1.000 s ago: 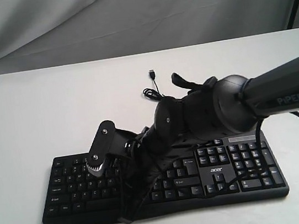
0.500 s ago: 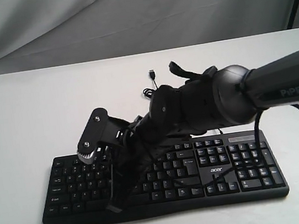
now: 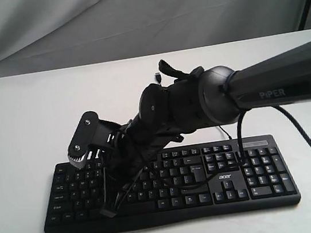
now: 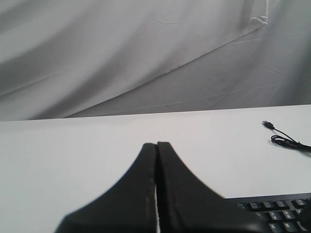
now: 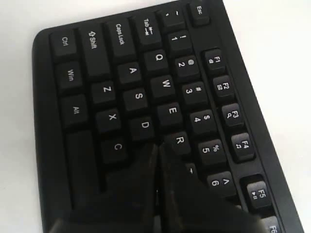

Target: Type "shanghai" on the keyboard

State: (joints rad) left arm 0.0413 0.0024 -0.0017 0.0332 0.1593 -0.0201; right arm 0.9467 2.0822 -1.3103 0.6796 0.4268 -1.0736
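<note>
The black keyboard (image 3: 212,187) is lying flat on the white desk (image 3: 22,118), near the desk's front edge in the exterior view, with its number pad (image 3: 266,173) and white "acer" logo (image 3: 226,176) showing at the right end. Its thin USB cable (image 3: 157,77) is trailing away behind it, the plug resting loose on the desk.

The right arm (image 3: 278,84), marked PiPER, is reaching in from the right and stretching across the middle, over the keyboard's left half. The right gripper (image 3: 108,210) is pointing down at the letter keys with its two fingers pressed together and nothing between them. In the right wrist view the right gripper's tips (image 5: 156,148) are sitting just beside the D and R keys; whether they are touching a key, I cannot tell.

The left gripper (image 4: 156,144) is showing only in its own wrist view, fingers likewise closed flat against each other and empty, hanging above bare desk beside a corner of the keyboard.
</note>
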